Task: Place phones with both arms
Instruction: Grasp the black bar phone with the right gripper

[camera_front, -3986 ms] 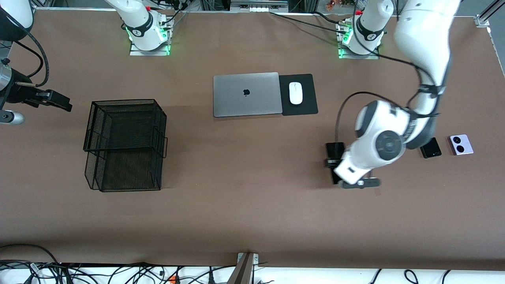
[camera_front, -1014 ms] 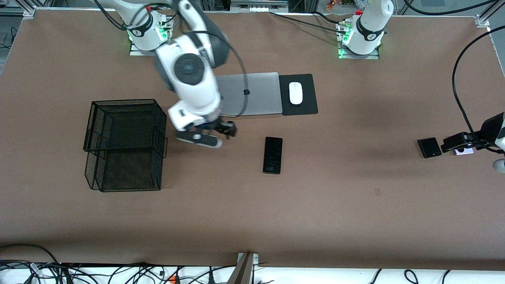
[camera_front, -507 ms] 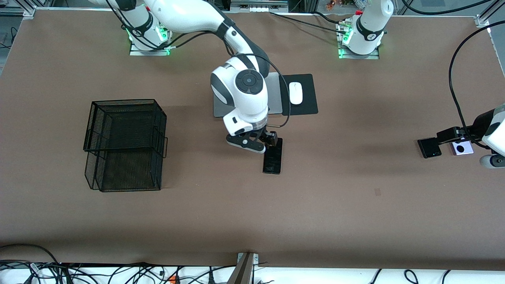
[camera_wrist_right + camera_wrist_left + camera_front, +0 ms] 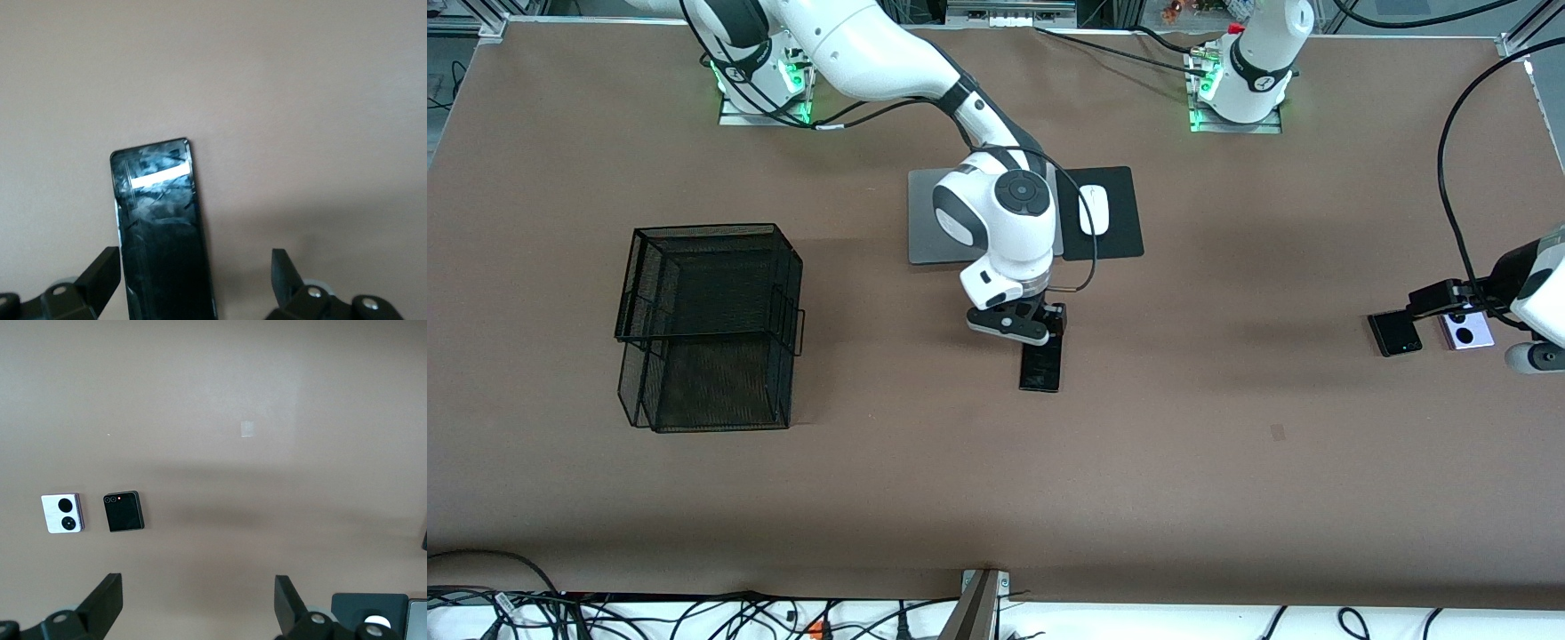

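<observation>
The right gripper (image 4: 1040, 324) hangs open over the slab phone's (image 4: 1041, 363) end toward the laptop (image 4: 934, 218). The left gripper (image 4: 1436, 300) hangs open over the folded phone (image 4: 1394, 335) and lilac phone (image 4: 1469, 333), well apart from the laptop toward the left arm's end.

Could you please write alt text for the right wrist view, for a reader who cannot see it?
A long black phone lies flat on the bare brown table, its smudged glass catching a bright strip of light. The open right gripper is above it, one black fingertip showing on each side of the phone.
</observation>
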### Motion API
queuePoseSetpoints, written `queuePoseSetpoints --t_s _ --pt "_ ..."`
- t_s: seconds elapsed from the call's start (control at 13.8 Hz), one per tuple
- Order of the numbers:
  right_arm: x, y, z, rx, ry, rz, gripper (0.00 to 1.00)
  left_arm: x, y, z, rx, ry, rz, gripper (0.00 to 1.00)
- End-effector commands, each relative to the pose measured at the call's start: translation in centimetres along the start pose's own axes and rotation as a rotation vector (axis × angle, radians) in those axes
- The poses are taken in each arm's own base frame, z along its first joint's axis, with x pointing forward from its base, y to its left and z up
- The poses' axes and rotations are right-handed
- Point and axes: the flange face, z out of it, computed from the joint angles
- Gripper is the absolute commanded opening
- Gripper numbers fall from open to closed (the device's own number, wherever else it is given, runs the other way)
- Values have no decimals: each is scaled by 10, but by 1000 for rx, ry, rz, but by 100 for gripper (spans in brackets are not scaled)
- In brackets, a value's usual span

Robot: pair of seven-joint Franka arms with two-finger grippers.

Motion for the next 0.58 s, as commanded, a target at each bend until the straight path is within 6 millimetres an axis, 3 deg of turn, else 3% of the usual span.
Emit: queuePoseSetpoints --t_s 0.0,0.36,0.51 --pt "-11 -11 16 38 45 -16 100 -7 11 -8 29 -20 23 100" --pt "-32 -13 45 49 86 -67 100 -8 8 -10 34 -18 26 100" --pt "-36 -16 48 62 99 -80 100 -7 6 -9 34 -19 21 100"
